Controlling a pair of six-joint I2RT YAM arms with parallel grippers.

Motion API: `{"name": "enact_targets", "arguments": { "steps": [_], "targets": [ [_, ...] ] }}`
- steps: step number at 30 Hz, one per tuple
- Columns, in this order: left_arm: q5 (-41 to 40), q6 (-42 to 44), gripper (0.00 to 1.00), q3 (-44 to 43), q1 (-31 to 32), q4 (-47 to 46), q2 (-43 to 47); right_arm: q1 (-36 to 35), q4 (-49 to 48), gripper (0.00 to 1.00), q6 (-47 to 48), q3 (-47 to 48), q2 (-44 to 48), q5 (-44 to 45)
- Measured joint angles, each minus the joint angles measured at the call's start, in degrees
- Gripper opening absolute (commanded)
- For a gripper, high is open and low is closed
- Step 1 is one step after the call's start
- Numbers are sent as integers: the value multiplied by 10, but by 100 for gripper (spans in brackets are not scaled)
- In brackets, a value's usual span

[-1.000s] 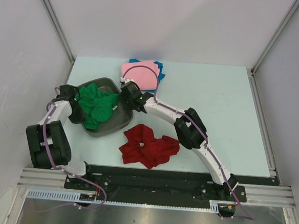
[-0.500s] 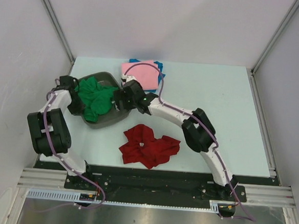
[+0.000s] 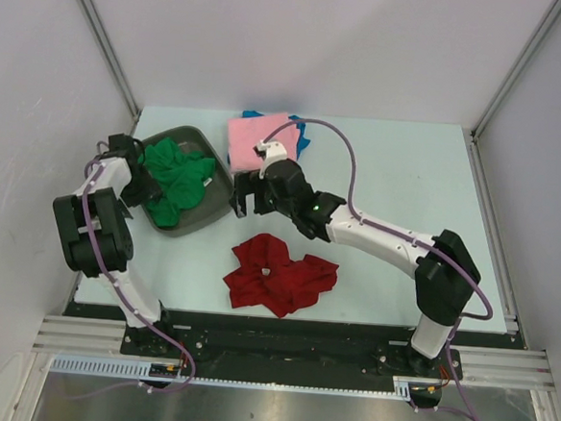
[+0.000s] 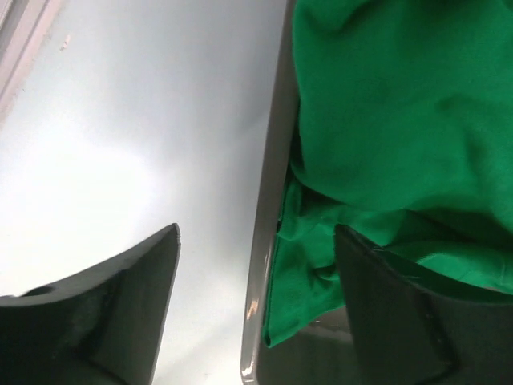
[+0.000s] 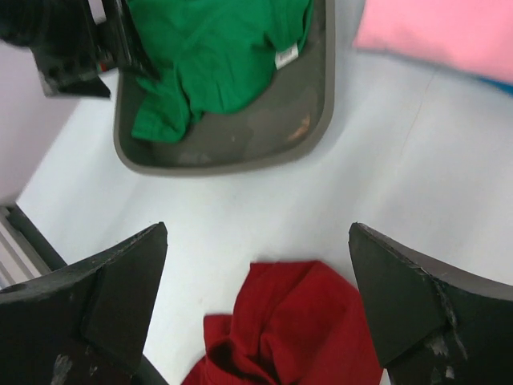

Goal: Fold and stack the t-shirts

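A crumpled green t-shirt lies in the grey tray at the back left. My left gripper is open and straddles the tray's left rim, one finger outside and one over the green t-shirt. My right gripper hangs open just right of the tray, holding nothing, above the bare table between the tray's rim and the dark red t-shirt. That red t-shirt lies crumpled at the front centre. A folded pink t-shirt rests on a blue one at the back.
The left wall post and the table's left edge are close to the tray. The left gripper's black body shows at the tray's far side in the right wrist view. The table extends to the right.
The tray with the green t-shirt slid toward the back left. Both grippers opened; the right one let go of the tray's rim and drew away to the right.
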State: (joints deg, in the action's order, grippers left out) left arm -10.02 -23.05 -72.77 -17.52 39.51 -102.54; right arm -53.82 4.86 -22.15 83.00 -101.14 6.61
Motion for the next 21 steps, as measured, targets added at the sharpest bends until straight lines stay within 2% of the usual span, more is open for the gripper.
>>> {"name": "enact_targets", "arguments": {
  "steps": [1,5,9,11,17,21],
  "targets": [
    [-2,0,95,0,0,2,1,-5,-1,100,0,-8,0,2],
    [0,-1,97,6,0,6,26,-27,4,100,4,-45,0,14],
    [1,-1,98,31,22,16,132,-40,3,100,4,-58,-1,19],
    [-4,-2,97,37,60,22,200,-41,-1,100,4,-63,-1,23],
    [17,-43,96,60,278,13,369,-33,2,100,-6,-115,18,65],
    [50,-79,95,90,380,-22,361,12,51,100,-42,-157,79,103]
  ]
}}
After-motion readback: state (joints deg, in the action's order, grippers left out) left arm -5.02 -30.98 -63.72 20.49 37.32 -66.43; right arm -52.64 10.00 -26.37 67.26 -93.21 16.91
